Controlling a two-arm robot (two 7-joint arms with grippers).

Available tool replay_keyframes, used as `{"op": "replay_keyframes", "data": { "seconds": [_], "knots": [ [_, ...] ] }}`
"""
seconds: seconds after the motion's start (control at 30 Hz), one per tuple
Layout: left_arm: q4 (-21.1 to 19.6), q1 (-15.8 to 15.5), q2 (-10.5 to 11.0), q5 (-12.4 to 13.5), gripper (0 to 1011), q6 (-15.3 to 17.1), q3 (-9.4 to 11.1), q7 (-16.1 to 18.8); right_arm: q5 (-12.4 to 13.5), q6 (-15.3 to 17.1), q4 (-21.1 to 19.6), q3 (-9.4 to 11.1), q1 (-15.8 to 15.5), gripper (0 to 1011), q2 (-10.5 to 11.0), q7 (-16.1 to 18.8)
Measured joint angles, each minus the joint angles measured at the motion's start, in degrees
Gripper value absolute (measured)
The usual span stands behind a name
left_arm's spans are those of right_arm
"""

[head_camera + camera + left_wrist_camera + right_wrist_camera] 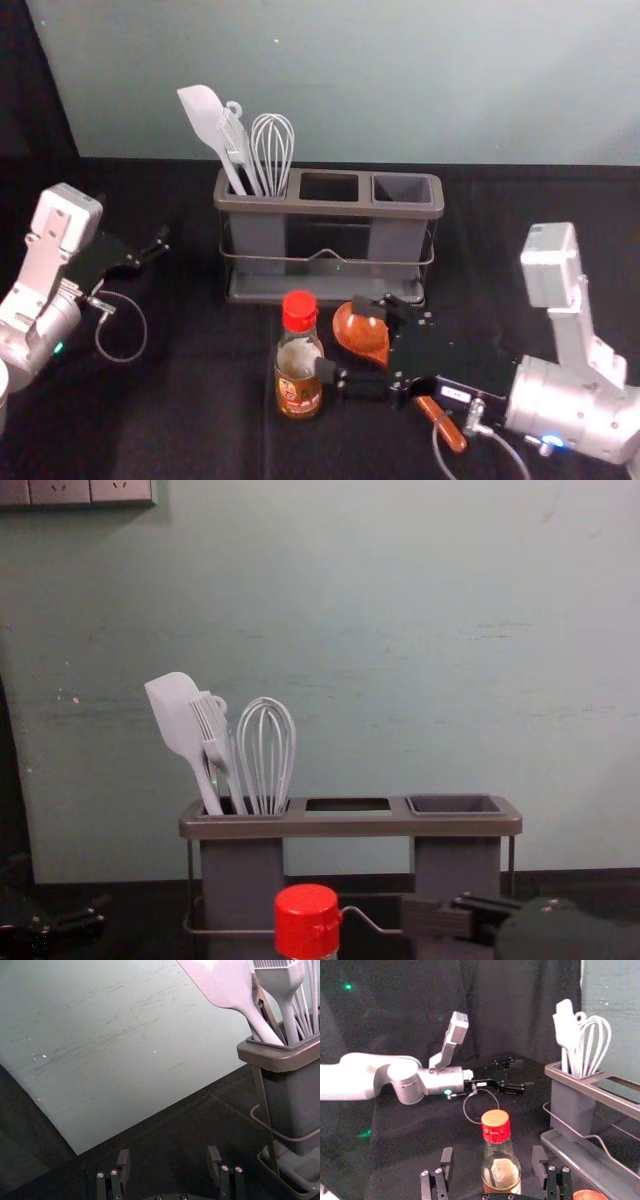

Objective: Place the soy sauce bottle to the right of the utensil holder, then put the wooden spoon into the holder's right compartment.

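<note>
R grpr [338,338] by soy btl [299,372], vert., cap [299,310] up; L grpr [136,222] left; both spread.

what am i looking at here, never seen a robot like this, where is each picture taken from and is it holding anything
This is a robot with two arms, each ending in a gripping hand. One camera looks down from its head, one looks forward from its chest, and one rides on each wrist.

On the black-covered table stands a grey holder with a metal wire frame. Its left compartment carries a pale spatula, brush and wire whisk. In front are an upright, clear bottle with a red cap and a reddish-brown wooden spoon.

Neither hand holds anything: the right hand is open beside the bottle, the left hand open left of the holder.
</note>
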Motion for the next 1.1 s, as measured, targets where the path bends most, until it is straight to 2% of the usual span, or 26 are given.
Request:
{"op": "replay_keyframes", "data": {
  "seconds": [0.23,0.43,0.53,0.8,1.1],
  "knots": [
    [0.0,0.0,0.0,0.0,1005,0.0,0.0,0.0,-4.0,-1.4,1.3,-2.1,1.9,1003,-1.7,-0.2],
    [0.0,0.0,0.0,0.0,1005,0.0,0.0,0.0,-6.4,-2.5,2.1,-2.9,2.8,1003,-2.9,-0.5],
    [0.0,0.0,0.0,0.0,1005,0.0,0.0,0.0,-7.3,-3.3,3.4,-3.0,3.6,1003,-4.2,-0.5],
    [0.0,0.0,0.0,0.0,1005,0.0,0.0,0.0,-7.3,-4.3,6.4,-3.1,5.1,1003,-6.8,0.0],
    [0.0,0.0,0.0,0.0,1005,0.0,0.0,0.0,-6.9,-3.6,8.1,-3.8,6.5,1003,-8.5,0.5]
  ]
}}
